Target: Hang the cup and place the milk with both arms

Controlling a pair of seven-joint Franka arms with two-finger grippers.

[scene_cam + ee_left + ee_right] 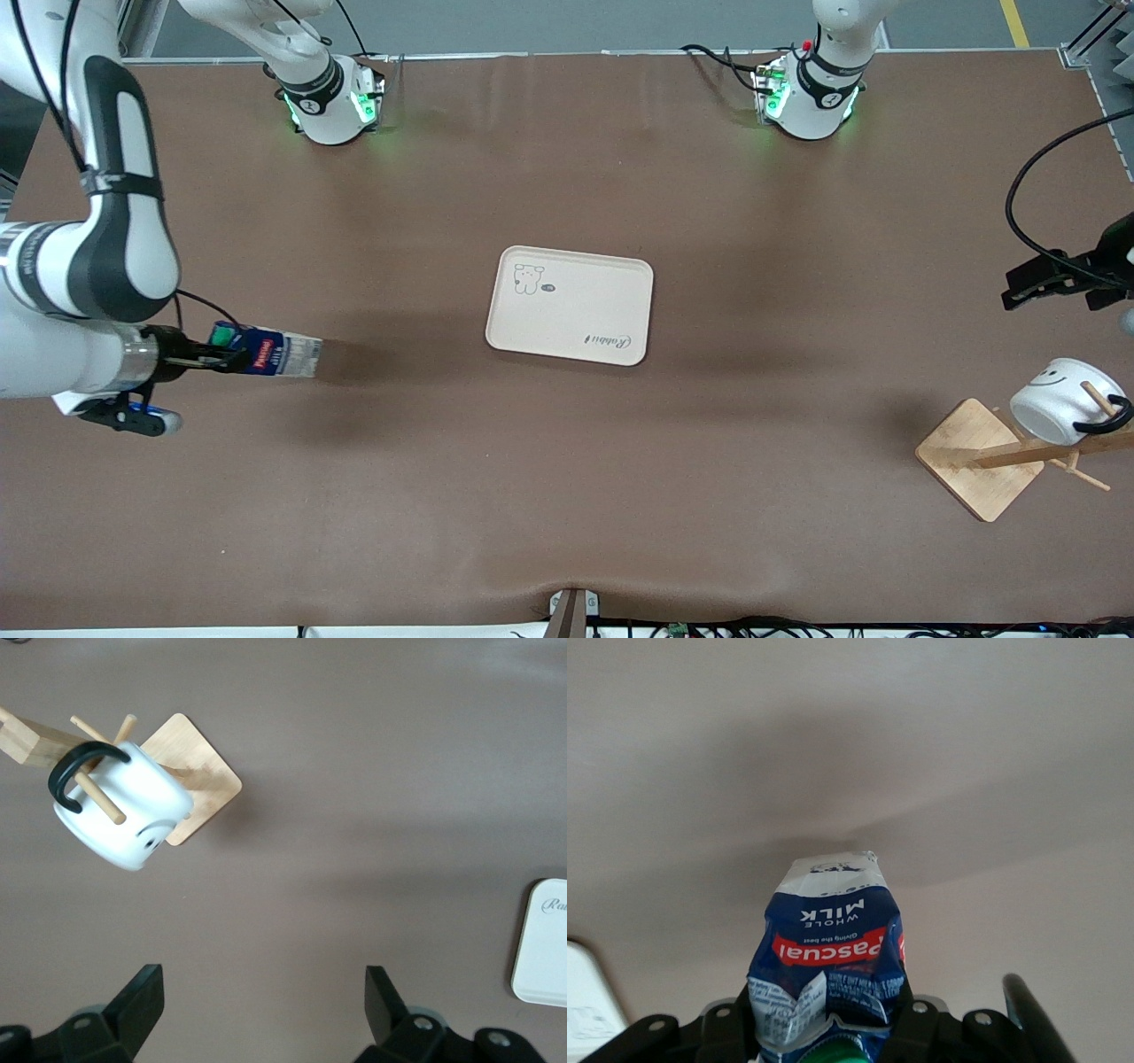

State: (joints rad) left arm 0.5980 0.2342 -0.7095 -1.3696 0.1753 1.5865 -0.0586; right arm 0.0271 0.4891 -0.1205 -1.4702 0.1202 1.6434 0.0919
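**Right now: milk held aloft, cup hanging on the rack**

From my station I see the right gripper [221, 361] closed on the milk carton [275, 352], pinching it near the green cap [221, 334] so the carton hangs roughly upright in the air, base pointing down toward the table. It hangs over bare brown table [567, 496] at the right arm's end, well apart from the tray. Through the right wrist camera I read the carton [828, 970] up close: blue, creased, with a red "Pascual" band and "WHOLE MILK" in white, gripped between the black fingers [731, 1028].

My left gripper [1036, 285] is up over the table at the left arm's end, well apart from the tray, jaws spread wide and holding nothing; in the left wrist view its two fingertips [142, 992] stand far apart over bare tabletop.

The white smiley cup [1059, 400] hangs by its black handle [1109, 418] on a peg of the wooden mug rack [979, 459], which stands nearer the front camera than the tray, at the left arm's end. The left wrist view shows the cup [120, 806] tilted on the peg [96, 793], above the rack's square base [199, 775].
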